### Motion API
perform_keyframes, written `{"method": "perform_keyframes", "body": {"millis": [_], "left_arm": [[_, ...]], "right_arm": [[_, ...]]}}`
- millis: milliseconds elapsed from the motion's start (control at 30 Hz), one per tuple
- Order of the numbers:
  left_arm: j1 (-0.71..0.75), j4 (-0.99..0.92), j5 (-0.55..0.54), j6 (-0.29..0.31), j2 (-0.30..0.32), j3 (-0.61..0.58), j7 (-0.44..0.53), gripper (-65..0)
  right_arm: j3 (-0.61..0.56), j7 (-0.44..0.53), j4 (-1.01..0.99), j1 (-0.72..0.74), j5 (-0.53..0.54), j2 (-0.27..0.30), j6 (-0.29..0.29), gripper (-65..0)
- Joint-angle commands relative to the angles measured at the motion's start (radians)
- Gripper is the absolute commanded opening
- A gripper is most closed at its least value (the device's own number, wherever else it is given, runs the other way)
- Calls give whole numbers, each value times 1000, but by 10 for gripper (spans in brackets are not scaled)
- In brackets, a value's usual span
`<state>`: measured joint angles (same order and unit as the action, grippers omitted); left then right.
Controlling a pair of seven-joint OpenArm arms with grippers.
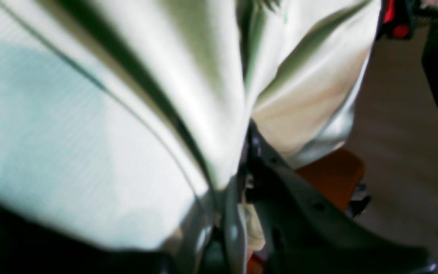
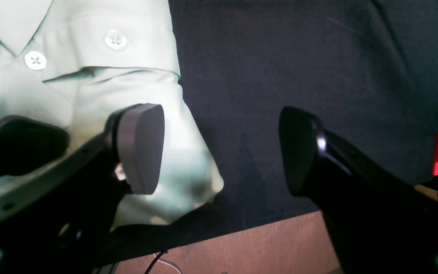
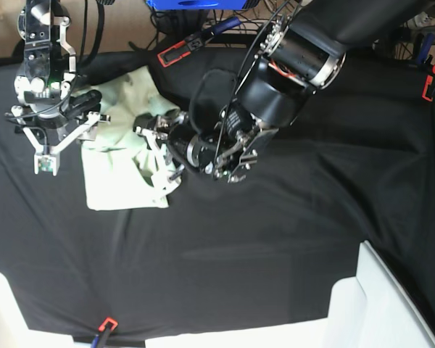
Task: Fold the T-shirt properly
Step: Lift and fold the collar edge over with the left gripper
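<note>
Left gripper (image 1: 242,182) pinching T-shirt (image 1: 89,152)

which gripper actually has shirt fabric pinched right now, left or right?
The left gripper: its jaws are shut on a fold of the T-shirt. The right gripper hangs open, one finger over the shirt, one over the black cloth.

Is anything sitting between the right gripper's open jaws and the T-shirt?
Nothing visible. The right gripper hangs open over the T-shirt edge and the black cloth, with only open space beneath it.
</note>
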<state>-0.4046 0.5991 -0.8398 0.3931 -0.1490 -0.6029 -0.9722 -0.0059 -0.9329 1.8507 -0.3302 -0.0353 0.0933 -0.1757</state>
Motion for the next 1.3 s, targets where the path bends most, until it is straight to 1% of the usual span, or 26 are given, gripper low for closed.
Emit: {"method": "perform_keyframes", "body": {"millis": [0, 100, 300, 367, 400, 533, 667, 767, 867, 933, 1000, 1033, 1167, 1267], "left_arm": [[-35, 9, 1, -4, -8, -1, -9, -650], [-89, 11, 3, -4, -8, -1, -75, -650], [-175, 11, 14, -6, -8, -13, -166, -650], [-196, 11, 52, -6, -8, -13, -215, -650], [-204, 11, 81, -6, -8, -13, -236, -650], [-207, 11, 256, -4, -8, -13, -324, -650], [-207, 37, 429, -1, -8, -13, -356, -650], [-204, 134, 578, -1, 21, -19, -382, -650], [-218, 198, 729, 0, 29, -90, -382, -650], [-235, 203, 801, 2, 29, -157, -374, -650], [-239, 207, 834, 20, 24, -210, -362, -650], [-248, 209, 845, 27, 21, -248, -339, -650], [-248, 206, 850, 27, 1, -404, -261, -650], [-248, 212, 859, 23, -2, -489, -215, -650]], "right_arm": [[22, 16, 22, 6, -10, 6, -5, -209], [56, 16, 22, 6, -8, 4, -5, -209], [94, 16, 22, 6, -8, 7, -5, -209], [97, 16, 22, 6, -8, 7, -5, -209], [97, 16, 22, 6, -10, 7, -5, -209], [97, 16, 22, 6, -12, 9, -5, -209], [97, 16, 22, 6, -12, 9, -5, -209], [97, 16, 22, 10, -12, 9, -5, -209], [94, 16, 22, 13, -10, 9, -5, -209], [91, 16, 22, 15, -10, 7, -5, -209], [91, 16, 22, 15, -8, 4, -5, -209], [91, 16, 22, 15, -8, 3, -5, -209], [91, 16, 22, 10, -8, 1, -5, -209], [96, 16, 22, 6, -8, 1, -5, -209]]}}
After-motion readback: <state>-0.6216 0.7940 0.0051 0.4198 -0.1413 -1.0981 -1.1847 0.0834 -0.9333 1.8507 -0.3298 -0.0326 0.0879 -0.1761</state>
